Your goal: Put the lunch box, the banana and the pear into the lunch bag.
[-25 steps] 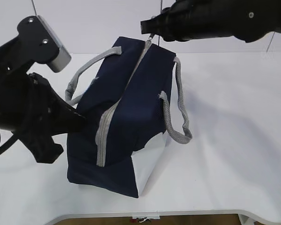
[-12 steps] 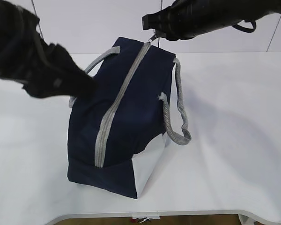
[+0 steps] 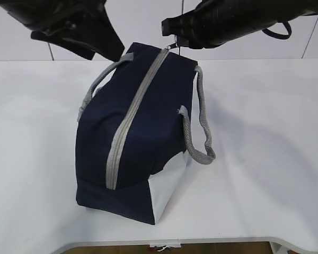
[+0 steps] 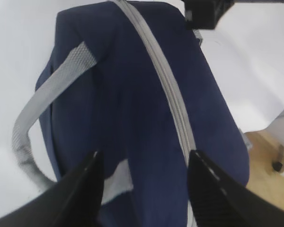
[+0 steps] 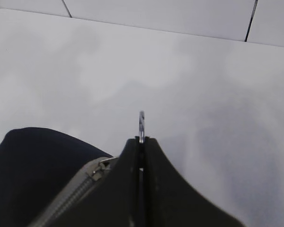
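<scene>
The navy lunch bag point(image 3: 148, 111) stands on the white table with its grey zipper point(image 3: 128, 124) closed along the top. My right gripper point(image 3: 172, 39) is at the bag's far end, shut on the metal ring pull point(image 5: 141, 124), which sticks up between its fingertips point(image 5: 141, 140). My left gripper point(image 3: 108, 46) hovers open above the bag's far left corner, touching nothing. In the left wrist view its jaws point(image 4: 144, 158) stand wide apart over the bag's top point(image 4: 132, 109). The lunch box, the banana and the pear are out of view.
One grey webbing handle point(image 3: 199, 143) droops down the bag's right side and the other point(image 3: 95, 84) arches on the left. The table's front edge point(image 3: 201, 241) runs close below the bag. Bare white tabletop point(image 3: 270, 132) lies to the right.
My left gripper has opened and risen from the bag's left flank to above its far left corner. The bag has straightened a little. The right gripper keeps its hold on the ring pull.
</scene>
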`<state>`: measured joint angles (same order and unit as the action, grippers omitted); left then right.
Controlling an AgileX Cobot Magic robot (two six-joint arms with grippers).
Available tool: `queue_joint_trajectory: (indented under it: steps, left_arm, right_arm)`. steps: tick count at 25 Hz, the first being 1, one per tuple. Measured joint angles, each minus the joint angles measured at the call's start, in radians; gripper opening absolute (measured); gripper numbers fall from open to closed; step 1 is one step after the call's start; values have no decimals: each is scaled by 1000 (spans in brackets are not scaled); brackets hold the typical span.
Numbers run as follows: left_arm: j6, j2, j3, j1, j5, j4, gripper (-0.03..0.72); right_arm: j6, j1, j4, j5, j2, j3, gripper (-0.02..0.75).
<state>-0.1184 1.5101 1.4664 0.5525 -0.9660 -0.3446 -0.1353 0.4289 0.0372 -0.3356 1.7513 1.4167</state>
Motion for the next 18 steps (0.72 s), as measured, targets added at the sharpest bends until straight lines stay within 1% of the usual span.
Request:
queue_joint_trajectory:
  steps: [5,8,12,14,16,18]
  left_arm:
    - [2,163,151,-2,-77,-16,424]
    - [2,249,216,-2,-86,-27,424]
    - [2,327,269,-2,-87,-30,417]
    - [2,348,277,-2,-87,-30,374]
    - [2,356,277,-2,-88,-28,292]
    - [0,357,279,-2,-97,-24,193]
  right_arm:
    - [0,0,4,-5,0,0,13]
    - [0,0,4,-7,0,0,13]
    - [0,0,6,-13,0,0,13]
    - [0,0,6,-21,0,1,13]
    - [0,0,6,-28,0,1,13]
    - [0,0,6,-36,0,1,13]
